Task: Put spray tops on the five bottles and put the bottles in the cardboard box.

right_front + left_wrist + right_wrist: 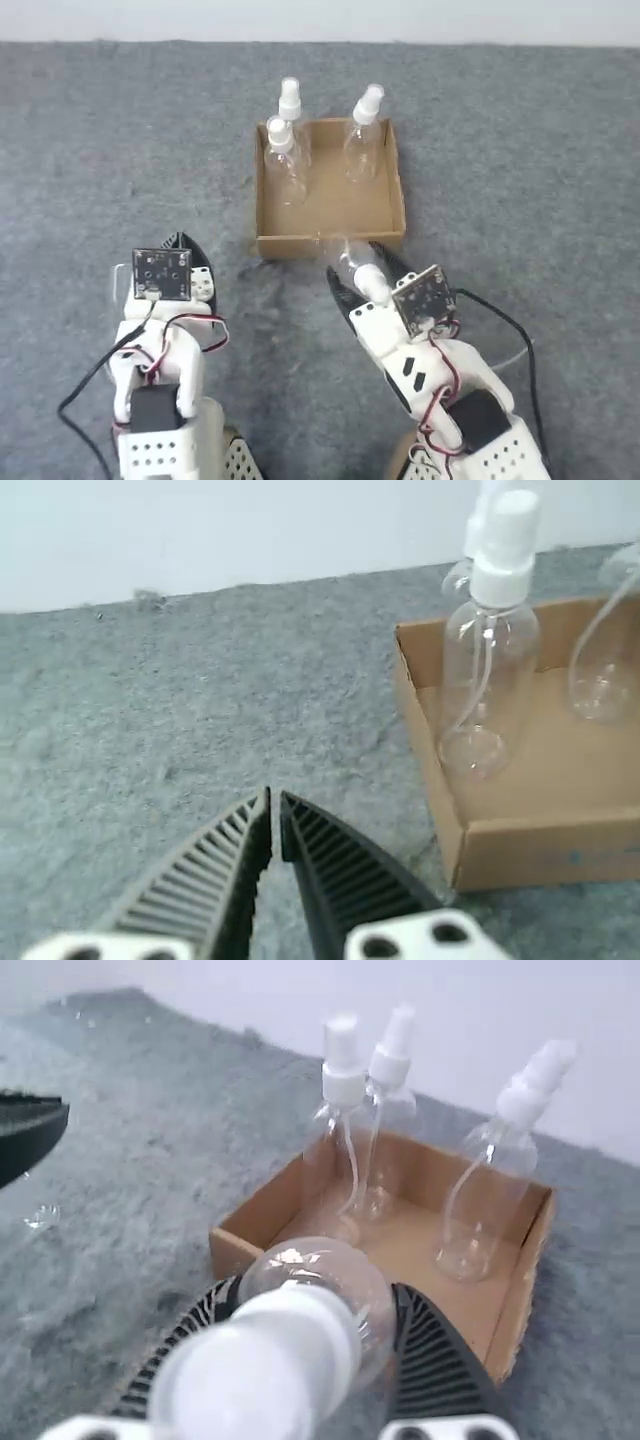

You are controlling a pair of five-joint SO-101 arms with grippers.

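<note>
Cardboard box (262, 190), upper centre of high view, holds three topped bottles: front-left bottle (285, 165), back-left bottle (296, 125) and right bottle (362, 145); the fourth bottle (348, 258), top on, is clamped in the right gripper (362, 265) at the near rim; the left gripper (275, 808), lower left, has jaws nearly closed on nothing; judged over halfway, with one bottle outstanding by task count.

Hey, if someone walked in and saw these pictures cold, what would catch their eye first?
The right tool grips a clear bottle with a white spray top, held tilted at the near wall of the cardboard box. Inside the box, three capped bottles stand upright. The left tool is shut over the grey carpet, left of the box.
</note>
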